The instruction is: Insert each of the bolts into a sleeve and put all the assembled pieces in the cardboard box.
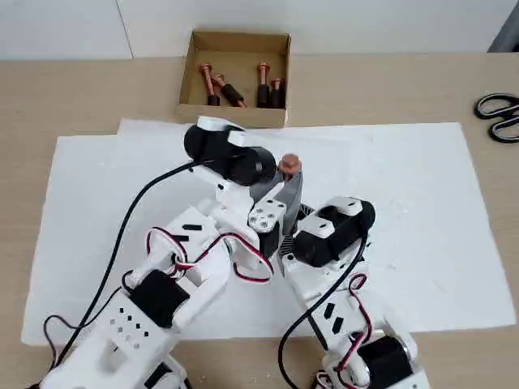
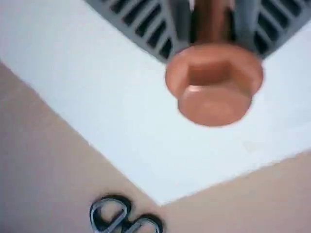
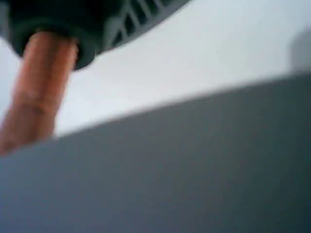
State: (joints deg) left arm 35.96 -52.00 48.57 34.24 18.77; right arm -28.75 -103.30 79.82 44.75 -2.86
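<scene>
1. Closest to the lens in the right wrist view, a blurred grey slab of the left gripper (image 3: 194,165) covers the lower frame. Whether it is wide or narrow cannot be told.
2. Above it, at the upper left of that frame, a copper-coloured hex-head bolt (image 3: 39,87) has its shank pushed into a black cylindrical sleeve (image 3: 53,24).
3. At the upper right of the left wrist view, the bolt's head faces the camera. The left gripper (image 2: 211,19) has its ribbed grey fingers (image 2: 141,24) closed on the shank.
4. At the centre of the high view, the bolt head shows between the two arms, over a white paper sheet (image 1: 422,211) on the wooden bench (image 1: 81,89).
5. At top centre, a brown cardboard box (image 1: 188,77) holds four assembled bolt-and-sleeve pieces (image 1: 229,91).
6. Black-handled scissors (image 1: 499,116) lie on the bench at the right edge.
</scene>
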